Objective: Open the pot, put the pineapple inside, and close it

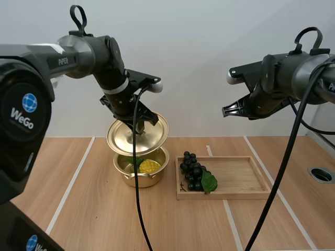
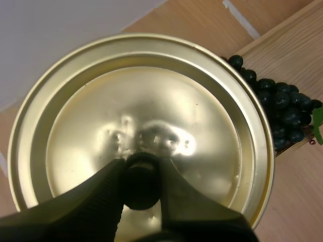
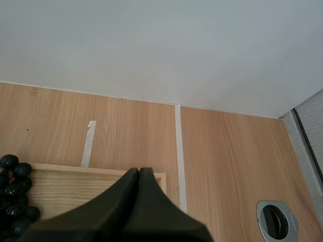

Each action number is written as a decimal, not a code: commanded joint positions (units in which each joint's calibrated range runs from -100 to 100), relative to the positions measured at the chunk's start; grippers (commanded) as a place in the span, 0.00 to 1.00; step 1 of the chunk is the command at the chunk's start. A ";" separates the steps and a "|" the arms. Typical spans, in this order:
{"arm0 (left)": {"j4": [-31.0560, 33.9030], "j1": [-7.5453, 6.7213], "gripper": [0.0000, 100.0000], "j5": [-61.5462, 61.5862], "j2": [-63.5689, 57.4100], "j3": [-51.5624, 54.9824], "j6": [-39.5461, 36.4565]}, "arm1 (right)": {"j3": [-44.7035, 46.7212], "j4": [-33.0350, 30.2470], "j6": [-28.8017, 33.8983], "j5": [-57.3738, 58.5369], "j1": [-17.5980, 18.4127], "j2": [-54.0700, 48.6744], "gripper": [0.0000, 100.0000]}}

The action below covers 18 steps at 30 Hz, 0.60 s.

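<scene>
- Pineapple (image 1: 149, 166): small and yellow. It lies inside the open pot, toward the pot's right side, with a green scrap beside it that is probably its leaves.
- Pot (image 1: 137, 181): golden and shallow, with its mouth uncovered. It stands on the table (image 1: 94, 209) just left of the wooden tray.
- Lid (image 1: 137, 135): golden and round, held above the rear of the pot. It is tilted, with its upper face toward the high camera. Whether its lower edge touches the pot's rim cannot be told.
- Knob (image 2: 143, 182): dark, at the centre of the lid, and pinched from both sides.
- Left gripper (image 2: 143, 169): clamped on the knob and carrying the whole lid.
- Stage, as judged: the pot is open and the fruit is in, so only closing remains. The lid needs levelling, centring over the rim and lowering.
- Risk one: if the lid goes down while tilted, one edge could catch the rim, so the lid sits askew or the light pot is shoved sideways.
- Risk two: the knob is small and round, so the lid may swivel or slip in the pinch when it touches the rim.
- Risk three: if the lid is let go before it is seated, it would drop and could slide off toward the tray.
- Right gripper (image 3: 140, 174): its fingers are pressed together on nothing. It is held high over the right part of the table, well apart from the pot.
- Wooden tray (image 1: 238, 178): rectangular, lying flat to the right of the pot.
- Grapes (image 1: 192, 171): a dark bunch with a green leaf, at the tray's left end near the pot. They are not part of the task.
</scene>
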 commanded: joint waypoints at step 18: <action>-1.35 0.13 0.00 -10.48 10.04 3.11 0.44 | 1.21 0.43 0.46 -5.24 -0.30 4.25 0.00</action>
